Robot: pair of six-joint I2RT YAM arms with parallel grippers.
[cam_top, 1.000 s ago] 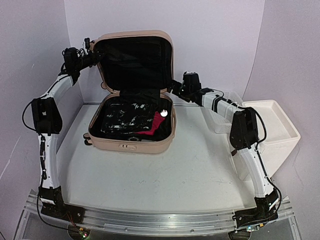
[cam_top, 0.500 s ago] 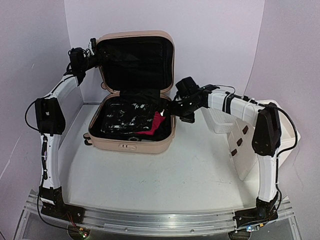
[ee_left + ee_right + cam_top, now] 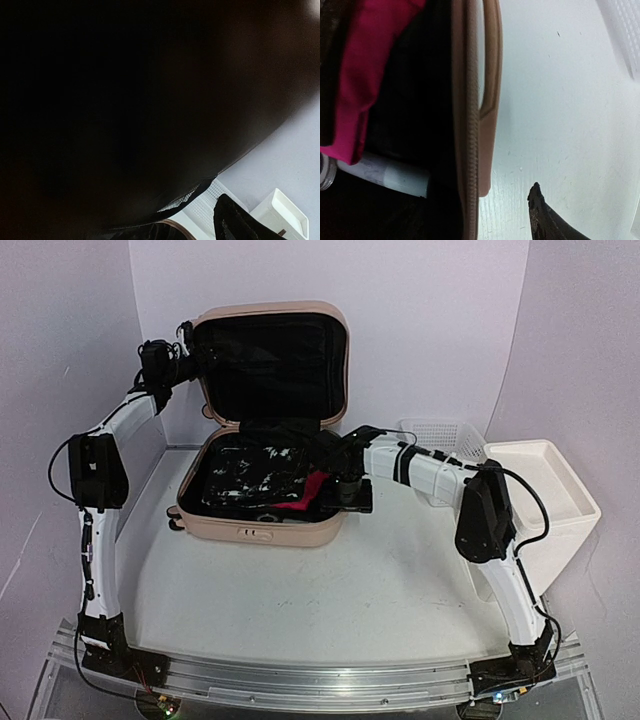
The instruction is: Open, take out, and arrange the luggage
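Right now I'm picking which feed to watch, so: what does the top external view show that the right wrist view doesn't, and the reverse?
Only the top external view: the whole open luggage with its raised, black-lined lid, the left tool by the lid's left edge, the white mesh basket and the white cabinet.
Only the right wrist view: the zipper along the luggage's rim close up, and a white tube-shaped item next to the magenta cloth.
Both: the luggage's right wall, that cloth, and the white table.
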